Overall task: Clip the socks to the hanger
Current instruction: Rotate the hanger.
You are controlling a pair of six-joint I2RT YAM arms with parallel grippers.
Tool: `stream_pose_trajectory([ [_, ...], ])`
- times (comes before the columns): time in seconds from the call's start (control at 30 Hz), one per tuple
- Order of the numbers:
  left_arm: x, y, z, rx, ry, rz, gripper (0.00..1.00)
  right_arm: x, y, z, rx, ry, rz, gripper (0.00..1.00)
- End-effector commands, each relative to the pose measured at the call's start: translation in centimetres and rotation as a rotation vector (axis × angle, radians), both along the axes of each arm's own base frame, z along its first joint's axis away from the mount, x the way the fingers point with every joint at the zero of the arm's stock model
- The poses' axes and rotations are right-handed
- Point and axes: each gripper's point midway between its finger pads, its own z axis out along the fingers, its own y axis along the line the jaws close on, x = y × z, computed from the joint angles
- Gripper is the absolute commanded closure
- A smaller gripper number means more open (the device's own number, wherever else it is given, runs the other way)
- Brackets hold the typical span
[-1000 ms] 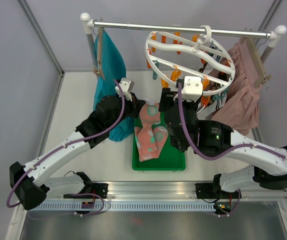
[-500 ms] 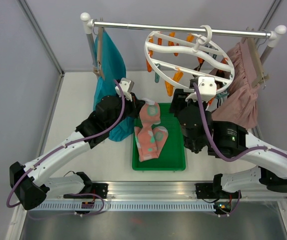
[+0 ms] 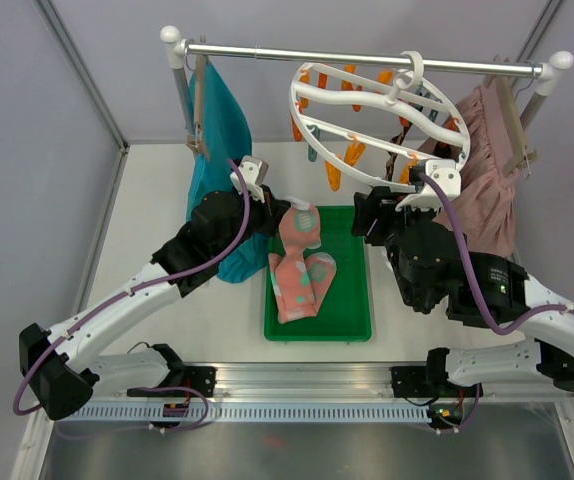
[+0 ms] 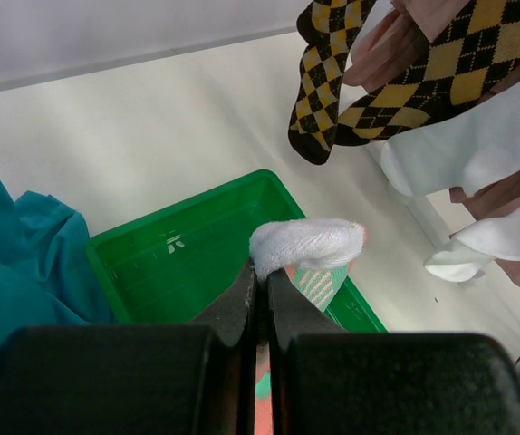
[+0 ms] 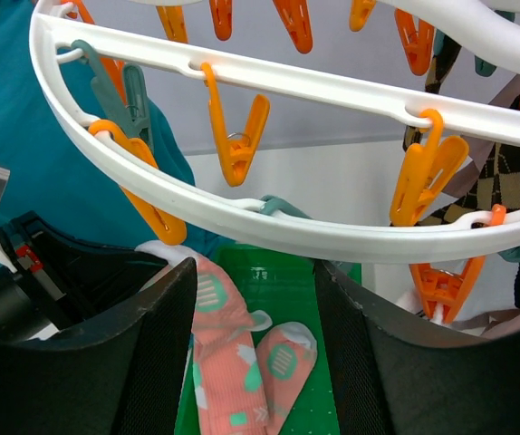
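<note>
Pink sock (image 3: 298, 268), mint-white patches, white cuff pinched in left hand (image 4: 262, 275).

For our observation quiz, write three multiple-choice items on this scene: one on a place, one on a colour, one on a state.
1. Where are the pink socks?
A. In the green tray
B. On the rail
C. On the floor

2. What colour is the ring of the hanger?
A. Black
B. White
C. Green

3. How is the left hand?
A. Open and empty
B. Shut on a clip
C. Shut on a pink sock

Answers: 1 A, the top view shows them within the tray's walls. 2 B, the rim is white, with orange and teal clips hanging from it. 3 C, its wrist view shows it pinching the sock's end.
</note>
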Motion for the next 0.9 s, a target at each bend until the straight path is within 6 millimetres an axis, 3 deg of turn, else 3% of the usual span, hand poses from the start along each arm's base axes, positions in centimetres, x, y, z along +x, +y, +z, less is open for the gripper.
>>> stream_pose_trajectory([
  [0.0, 0.1, -0.3, 1.2, -0.011, -0.036, -0.016, 0.98, 0.0, 0.0, 0.4, 0.035, -0.005, 0.006, 0.39],
  [0.37, 0.1, -0.4, 1.1, -0.01, -0.034, -0.017, 0.98, 0.2, 0.2, 0.5, 0.023, -0.016, -0.007, 0.41],
  [0.87, 0.2, -0.3, 1.1, -0.009, -0.035, -0.016, 0.98, 1.3, 0.2, 0.3, -0.091, -0.051, -0.175, 0.41],
])
